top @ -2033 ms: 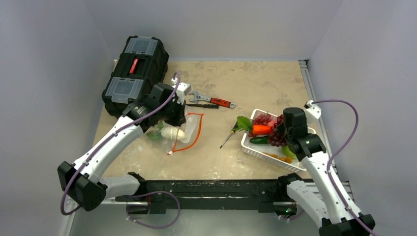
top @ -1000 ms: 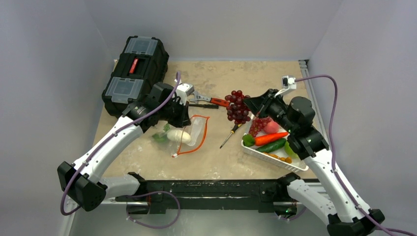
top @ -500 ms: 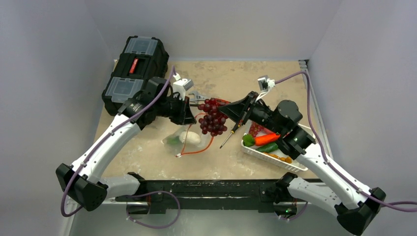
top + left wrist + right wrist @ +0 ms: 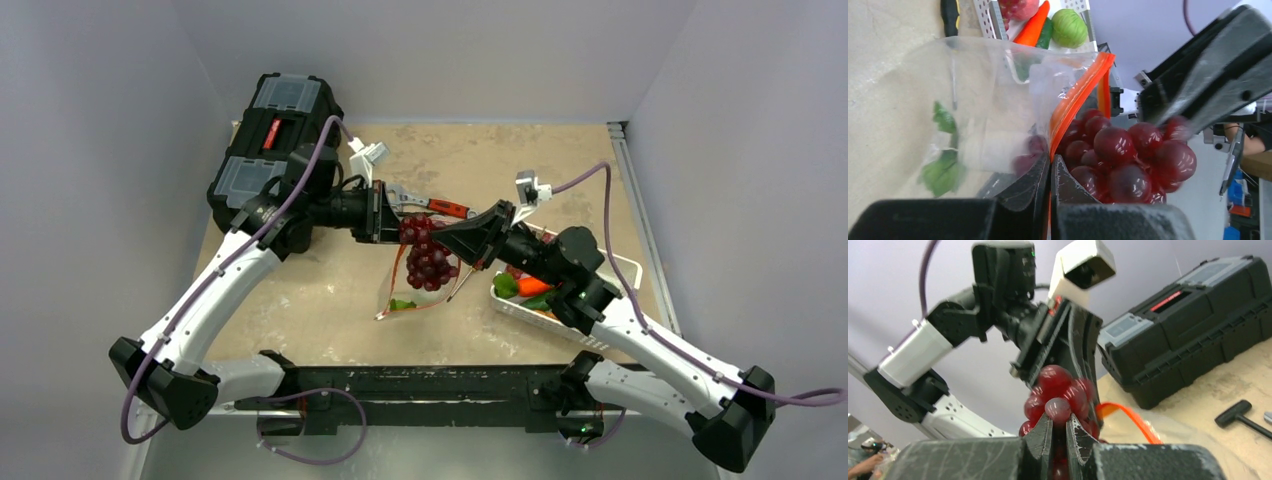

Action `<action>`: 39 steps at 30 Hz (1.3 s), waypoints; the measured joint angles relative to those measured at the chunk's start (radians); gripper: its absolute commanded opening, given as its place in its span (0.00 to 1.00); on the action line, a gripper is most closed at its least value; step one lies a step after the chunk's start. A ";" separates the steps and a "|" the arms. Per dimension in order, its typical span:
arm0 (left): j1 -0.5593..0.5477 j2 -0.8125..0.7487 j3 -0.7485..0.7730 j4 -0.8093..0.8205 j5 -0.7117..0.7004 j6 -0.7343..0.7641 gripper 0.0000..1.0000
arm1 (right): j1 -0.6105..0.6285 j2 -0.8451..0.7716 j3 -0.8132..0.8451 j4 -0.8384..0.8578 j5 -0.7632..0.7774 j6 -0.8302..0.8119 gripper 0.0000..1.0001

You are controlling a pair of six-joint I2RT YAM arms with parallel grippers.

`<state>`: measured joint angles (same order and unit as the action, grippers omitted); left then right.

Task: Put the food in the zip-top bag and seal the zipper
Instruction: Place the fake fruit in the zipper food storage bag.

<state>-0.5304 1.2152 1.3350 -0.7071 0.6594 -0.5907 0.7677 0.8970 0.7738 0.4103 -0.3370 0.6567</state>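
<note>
My left gripper point(image 4: 390, 222) is shut on the orange-red zipper edge point(image 4: 1075, 102) of the clear zip-top bag point(image 4: 405, 285) and holds it up off the table, mouth upward. Leafy greens point(image 4: 943, 167) lie inside the bag; they also show in the top view point(image 4: 402, 304). My right gripper point(image 4: 447, 238) is shut on a bunch of dark red grapes point(image 4: 428, 255) and holds it at the bag's mouth, beside the left fingers. The grapes also show in the left wrist view point(image 4: 1128, 157) and the right wrist view point(image 4: 1058, 395). The zipper's white slider is visible at the near end of the edge.
A white slotted basket point(image 4: 600, 335) at the right holds a carrot point(image 4: 533, 286), a cucumber and other toy food. A black toolbox point(image 4: 275, 140) stands at the back left. A red-handled wrench point(image 4: 440, 207) and a screwdriver point(image 4: 462, 282) lie on the table.
My right gripper lifted the grapes out of the basket and carried them left to the bag. My left gripper raised the bag by its zipper edge and shifted it right.
</note>
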 measured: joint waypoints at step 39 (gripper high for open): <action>0.001 -0.060 -0.118 0.116 0.023 -0.191 0.00 | 0.072 0.195 -0.034 -0.203 0.048 -0.191 0.09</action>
<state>-0.5293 1.1553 1.2171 -0.5911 0.6823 -0.7815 0.8398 1.0920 0.7399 0.2077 -0.2890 0.4656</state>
